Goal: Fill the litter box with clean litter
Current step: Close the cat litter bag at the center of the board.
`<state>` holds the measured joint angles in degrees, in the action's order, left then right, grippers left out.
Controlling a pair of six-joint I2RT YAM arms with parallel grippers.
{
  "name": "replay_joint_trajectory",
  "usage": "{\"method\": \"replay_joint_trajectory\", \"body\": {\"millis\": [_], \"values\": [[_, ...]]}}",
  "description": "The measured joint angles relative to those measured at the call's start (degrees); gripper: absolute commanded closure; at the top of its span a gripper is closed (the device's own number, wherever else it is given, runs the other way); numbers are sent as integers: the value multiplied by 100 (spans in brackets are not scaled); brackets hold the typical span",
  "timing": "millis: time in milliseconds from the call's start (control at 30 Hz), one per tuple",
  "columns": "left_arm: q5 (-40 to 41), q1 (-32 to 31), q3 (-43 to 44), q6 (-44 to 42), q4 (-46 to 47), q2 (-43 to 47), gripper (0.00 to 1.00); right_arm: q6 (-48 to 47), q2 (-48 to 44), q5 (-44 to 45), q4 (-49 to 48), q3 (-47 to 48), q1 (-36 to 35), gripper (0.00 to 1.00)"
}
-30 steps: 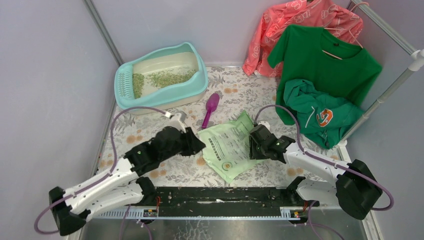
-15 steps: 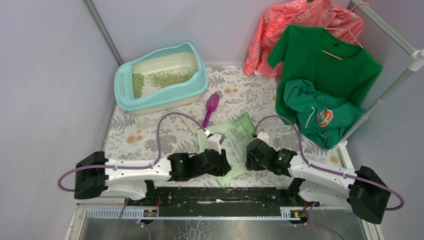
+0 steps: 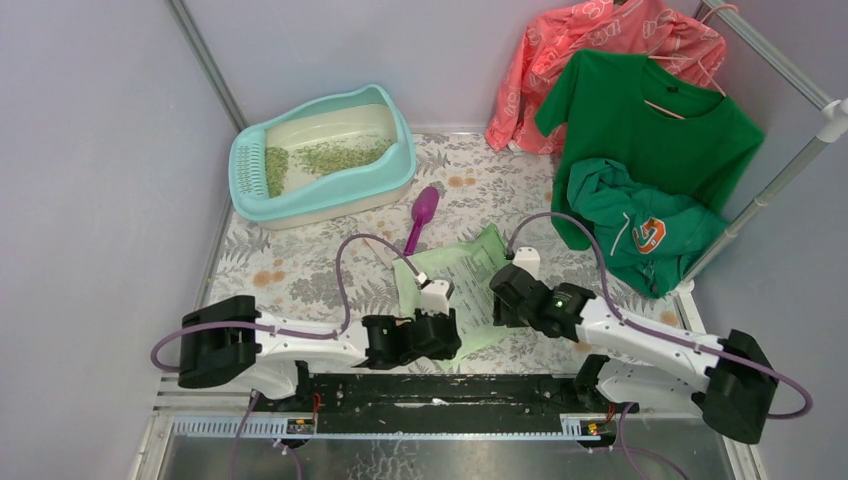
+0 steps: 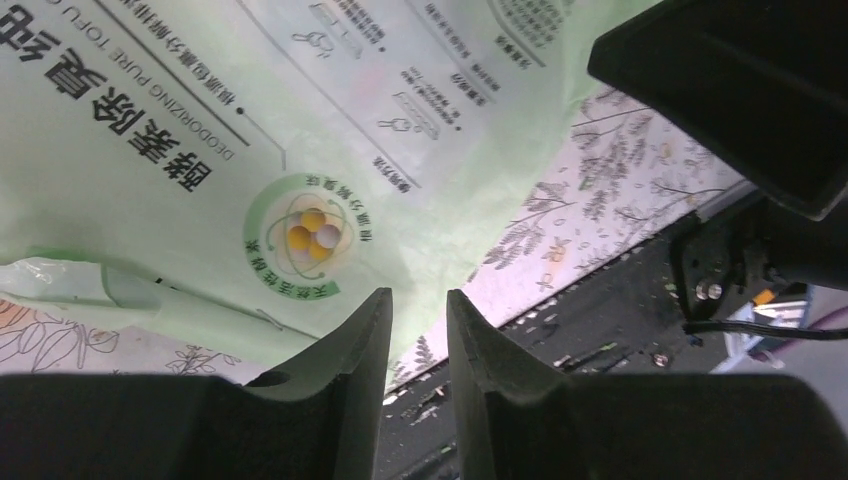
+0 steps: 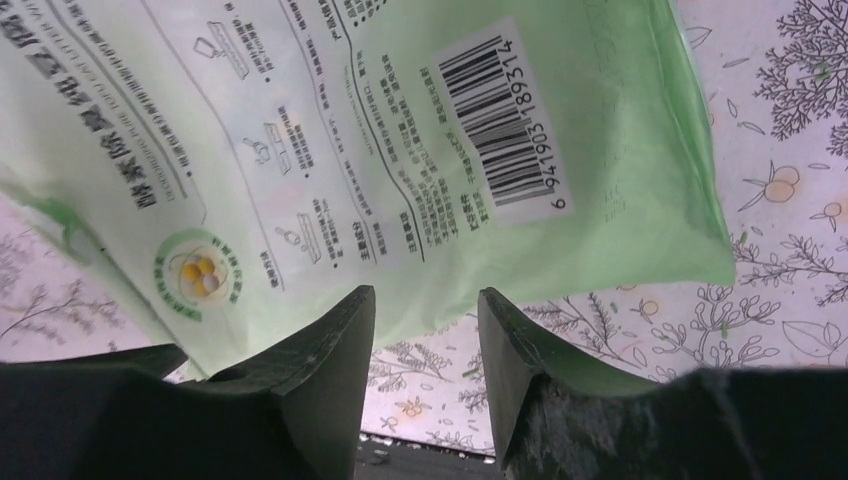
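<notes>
The turquoise litter box point(image 3: 402, 165) stands at the far left, and pale-green clean litter point(image 3: 325, 157) covers part of its cream basin. A light green printed bag point(image 3: 462, 272) lies flat on the table's near middle. My left gripper point(image 3: 450, 335) is low at the bag's near corner. In the left wrist view point(image 4: 418, 300) its jaws are narrowly apart and empty, with the bag point(image 4: 300, 120) just beyond the tips. My right gripper point(image 3: 497, 300) is at the bag's right edge. In the right wrist view point(image 5: 425, 300) it is open over the edge of the bag point(image 5: 400, 130).
A purple scoop point(image 3: 422, 216) lies between the bag and the litter box. A green shirt point(image 3: 650, 130), a pink garment point(image 3: 600, 50) and a green hoodie point(image 3: 630, 225) hang on a rack point(image 3: 790, 170) at the right. A black rail point(image 3: 450, 390) runs along the near edge.
My left arm has swung down from the bag's left edge to its near corner by the rail. My right gripper dipped nearer, then moved back slightly.
</notes>
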<state>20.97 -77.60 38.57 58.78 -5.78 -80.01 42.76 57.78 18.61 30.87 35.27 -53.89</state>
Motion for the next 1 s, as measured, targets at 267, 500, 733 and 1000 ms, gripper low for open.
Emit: {"method": "replay_joint_trajectory", "body": {"millis": [267, 500, 733, 1000], "values": [[127, 2, -439, 269, 157, -267, 66, -302, 964, 127, -221, 105, 195, 52], [133, 96, -621, 433, 417, -275, 66, -503, 1172, -133, -448, 109, 332, 56], [48, 256, -579, 306, 566, -317, 66, -533, 931, -811, -802, 48, 74, 57], [129, 483, -92, -136, -87, 756, 60, -337, 1141, -1126, -1257, -199, -323, 58]]}}
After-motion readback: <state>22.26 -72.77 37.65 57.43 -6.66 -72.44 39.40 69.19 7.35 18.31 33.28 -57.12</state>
